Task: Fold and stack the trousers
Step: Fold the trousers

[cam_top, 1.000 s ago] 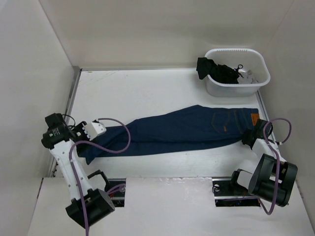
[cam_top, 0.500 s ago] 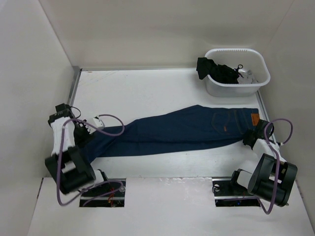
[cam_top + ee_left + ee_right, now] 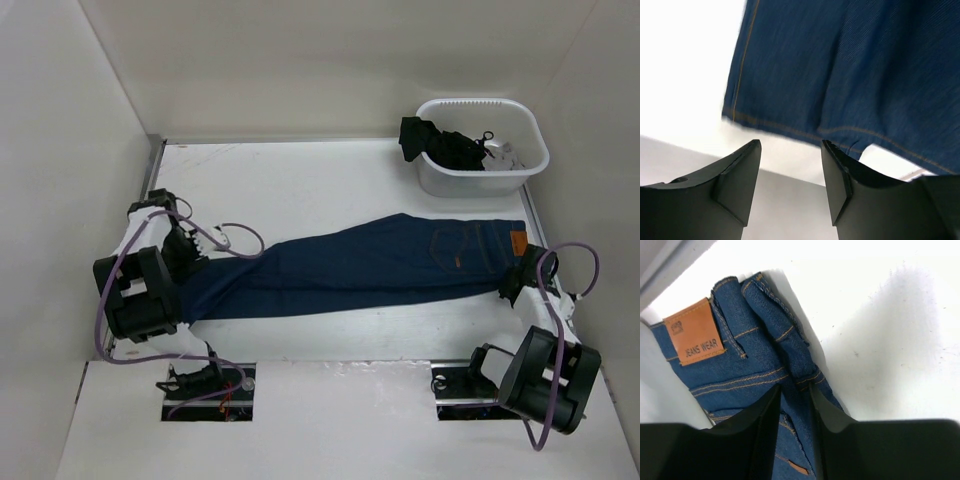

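The dark navy trousers [image 3: 370, 262] lie stretched flat across the table, waistband with tan patch [image 3: 517, 243] at the right and leg hems [image 3: 195, 300] at the left. My left gripper [image 3: 197, 258] hangs open and empty by the leg ends. In the left wrist view its fingers [image 3: 790, 145] stand apart, with the stitched hem [image 3: 805, 100] just beyond them and no cloth between. My right gripper [image 3: 515, 280] is at the waistband's near corner. In the right wrist view its fingers [image 3: 795, 387] are part open around a fold of denim [image 3: 790, 360] beside the patch [image 3: 694, 332].
A white basket [image 3: 533, 133] at the back right holds a black garment [image 3: 440, 147] that drapes over its left rim. White walls close in the table on the left, back and right. The left arm's elbow [image 3: 140, 300] sits near the left wall.
My left arm has folded back toward the left wall, and its gripper has shifted a little farther along the leg ends. The right gripper stays on the waistband. The trousers have barely moved.
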You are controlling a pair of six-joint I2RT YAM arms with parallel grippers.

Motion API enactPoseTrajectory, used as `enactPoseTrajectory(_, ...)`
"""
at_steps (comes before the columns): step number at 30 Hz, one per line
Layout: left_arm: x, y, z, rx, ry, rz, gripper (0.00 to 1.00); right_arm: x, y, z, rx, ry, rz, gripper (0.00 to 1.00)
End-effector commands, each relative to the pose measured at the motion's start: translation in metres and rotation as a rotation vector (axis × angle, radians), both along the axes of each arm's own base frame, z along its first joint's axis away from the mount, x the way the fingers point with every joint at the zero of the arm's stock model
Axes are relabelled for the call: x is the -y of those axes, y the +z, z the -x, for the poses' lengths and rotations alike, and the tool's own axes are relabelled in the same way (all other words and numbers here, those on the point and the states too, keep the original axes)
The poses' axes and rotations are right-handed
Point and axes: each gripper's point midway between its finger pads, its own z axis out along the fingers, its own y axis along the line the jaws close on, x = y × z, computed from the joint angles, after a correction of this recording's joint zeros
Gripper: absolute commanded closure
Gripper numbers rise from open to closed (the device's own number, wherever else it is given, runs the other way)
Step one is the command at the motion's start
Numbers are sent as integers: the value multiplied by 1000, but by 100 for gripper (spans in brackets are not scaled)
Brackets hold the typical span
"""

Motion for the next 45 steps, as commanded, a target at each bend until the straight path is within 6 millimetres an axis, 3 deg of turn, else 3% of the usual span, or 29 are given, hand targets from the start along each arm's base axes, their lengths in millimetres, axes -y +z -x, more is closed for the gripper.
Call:
enactPoseTrajectory(1,16,-5,18,-118,-99,-10,50,14,17,0,36,-73,55,71)
enactPoseTrajectory(3,9,-16,10,-117,-95,-48,52,16,19,1,72,-126,48,74)
enactPoseTrajectory(6,-11,-18,-35,-10,9,-77,51,14,18,3,79,-142,38,73)
enactPoseTrajectory(8,-14,-20,-44,-20,39,-69,52,14,16,5,58,-128,43,72)
enactPoseTrajectory(13,-9,-47,-43,-108,16,-59,54,15,15,14,41,-128,55,71)
enactPoseTrajectory(16,-6,-64,-68,-72,19,-71,55,16,18,10,49,-133,56,71)
enactPoseTrajectory(20,-12,-74,-125,43,74,-88,57,23,24,1,39,-146,69,71)
enactPoseTrajectory(24,-11,-76,-135,21,60,-85,58,23,27,-12,26,-126,74,71)
enactPoseTrajectory(28,-15,-55,-143,79,62,-81,56,17,25,-27,11,-88,65,71)
enactPoseTrajectory(30,-19,-35,-155,150,72,-84,55,14,24,-32,6,-72,63,71)
enactPoseTrajectory(33,-25,12,-179,299,96,-73,50,11,23,-39,5,-50,63,71)
enactPoseTrajectory(35,-19,34,-171,316,96,-38,49,11,27,-41,16,-40,69,71)
enactPoseTrajectory(37,-6,36,-141,236,78,30,49,11,28,-41,19,-27,80,71)
enactPoseTrajectory(41,6,10,-75,-3,91,79,51,8,28,-36,18,-1,92,71)
enactPoseTrajectory(45,-5,-10,-49,-117,190,40,53,8,29,-33,28,2,93,70)
